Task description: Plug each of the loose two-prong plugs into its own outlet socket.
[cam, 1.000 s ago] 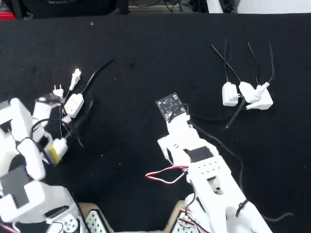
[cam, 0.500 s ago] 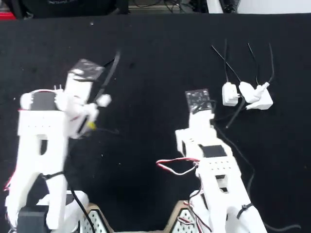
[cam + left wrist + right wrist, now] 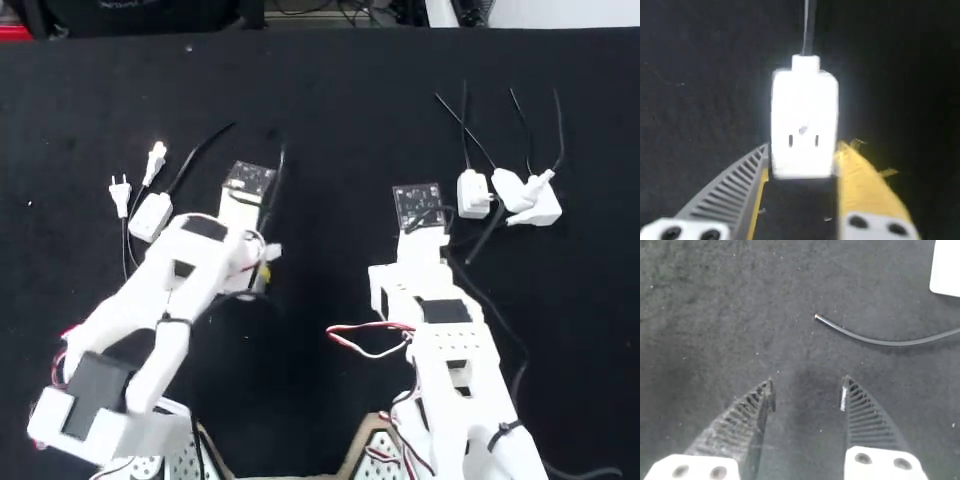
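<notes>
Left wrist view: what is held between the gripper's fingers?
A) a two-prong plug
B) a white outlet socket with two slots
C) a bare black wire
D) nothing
B: a white outlet socket, two slots showing, sits clamped in the left gripper.

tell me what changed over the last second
The left gripper swung from the left edge of the table toward the middle, with a white socket clamped in its jaws. The right gripper, jaws open, shifted toward the sockets on the right. The two loose plugs and the socket beside them stayed put, as did the right-hand group.
</notes>
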You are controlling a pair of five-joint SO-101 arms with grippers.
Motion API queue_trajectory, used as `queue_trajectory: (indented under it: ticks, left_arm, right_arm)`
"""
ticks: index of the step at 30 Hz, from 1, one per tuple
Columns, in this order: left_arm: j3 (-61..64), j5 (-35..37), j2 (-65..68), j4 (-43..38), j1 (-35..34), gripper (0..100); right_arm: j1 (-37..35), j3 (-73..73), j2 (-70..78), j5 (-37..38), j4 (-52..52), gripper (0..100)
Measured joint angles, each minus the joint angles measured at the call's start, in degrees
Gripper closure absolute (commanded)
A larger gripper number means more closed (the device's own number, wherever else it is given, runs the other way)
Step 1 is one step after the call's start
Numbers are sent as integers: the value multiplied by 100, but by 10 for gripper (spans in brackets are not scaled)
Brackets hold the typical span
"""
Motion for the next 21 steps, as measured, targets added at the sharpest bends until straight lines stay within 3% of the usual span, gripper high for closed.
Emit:
queue_trajectory:
  ticks: [6,12,17,21]
  left_arm:
    - [-976,281,158,1029,-62,802]
    - [-2101,237,220,1952,-1055,822]
    - [-2101,-167,290,1741,-1925,823]
    - [-1600,-211,519,1257,-1908,823]
  right_arm:
    - [0,0,0,0,0,794]
    - [0,0,0,0,0,794]
    - [0,0,0,0,-9,794]
    - [0,0,0,0,-9,794]
